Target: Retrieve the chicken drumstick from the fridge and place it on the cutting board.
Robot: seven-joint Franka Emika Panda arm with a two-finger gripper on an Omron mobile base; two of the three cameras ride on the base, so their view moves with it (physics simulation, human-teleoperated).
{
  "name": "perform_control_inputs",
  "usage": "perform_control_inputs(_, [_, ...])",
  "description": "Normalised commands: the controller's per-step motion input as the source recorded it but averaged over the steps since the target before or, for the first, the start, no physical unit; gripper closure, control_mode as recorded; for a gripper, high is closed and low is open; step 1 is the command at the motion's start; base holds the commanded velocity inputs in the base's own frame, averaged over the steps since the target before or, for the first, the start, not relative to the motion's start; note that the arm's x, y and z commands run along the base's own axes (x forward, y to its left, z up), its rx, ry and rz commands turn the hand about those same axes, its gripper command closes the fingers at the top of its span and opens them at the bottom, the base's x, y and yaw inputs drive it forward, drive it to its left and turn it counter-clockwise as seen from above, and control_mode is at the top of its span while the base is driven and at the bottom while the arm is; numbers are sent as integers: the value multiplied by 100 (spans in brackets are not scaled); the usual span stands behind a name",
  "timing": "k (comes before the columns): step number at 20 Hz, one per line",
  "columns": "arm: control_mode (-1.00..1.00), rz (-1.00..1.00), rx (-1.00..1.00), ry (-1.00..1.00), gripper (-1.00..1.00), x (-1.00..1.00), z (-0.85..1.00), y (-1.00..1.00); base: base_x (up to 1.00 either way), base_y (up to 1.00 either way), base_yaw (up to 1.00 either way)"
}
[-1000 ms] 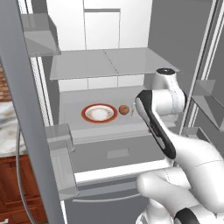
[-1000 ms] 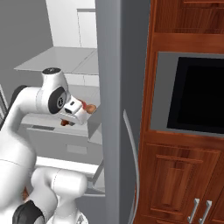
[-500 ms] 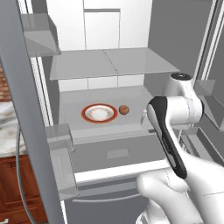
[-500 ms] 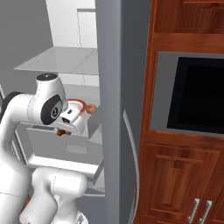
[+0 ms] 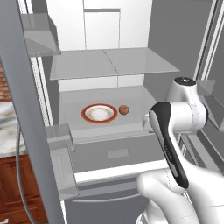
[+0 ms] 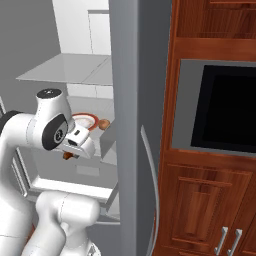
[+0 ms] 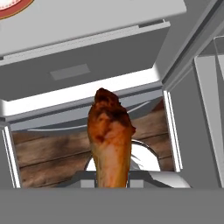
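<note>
The orange-brown chicken drumstick stands up from between my fingers in the hand view, thick end outward. My gripper is shut on it, and a bit of the drumstick pokes out below the hand. The hand hangs in front of the open fridge, outside the middle shelf and over the bottom drawer. In the left base view my own forearm hides the hand. The cutting board is out of view.
A red-rimmed white plate and a round brown ball of food rest on the middle shelf. The grey fridge door stands close on the right, with door bins on the left. A wooden floor lies below.
The arm has drawn back out of the fridge with the drumstick, moving away from the shelf, to the right in the left base view. The plate and the ball have stayed put.
</note>
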Motion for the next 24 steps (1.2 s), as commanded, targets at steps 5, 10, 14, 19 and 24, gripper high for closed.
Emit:
perform_control_inputs(5, [100, 0, 0, 0, 100, 0, 0, 0, -19, 5, 0])
perform_control_inputs(10, [100, 0, 0, 0, 100, 0, 0, 0, -38, 31, 0])
perform_control_inputs(14, [100, 0, 0, 0, 100, 0, 0, 0, -45, 38, 0])
perform_control_inputs(19, [100, 0, 0, 0, 100, 0, 0, 0, -49, 30, -1])
perform_control_inputs(24, [100, 0, 0, 0, 100, 0, 0, 0, -46, 22, -2])
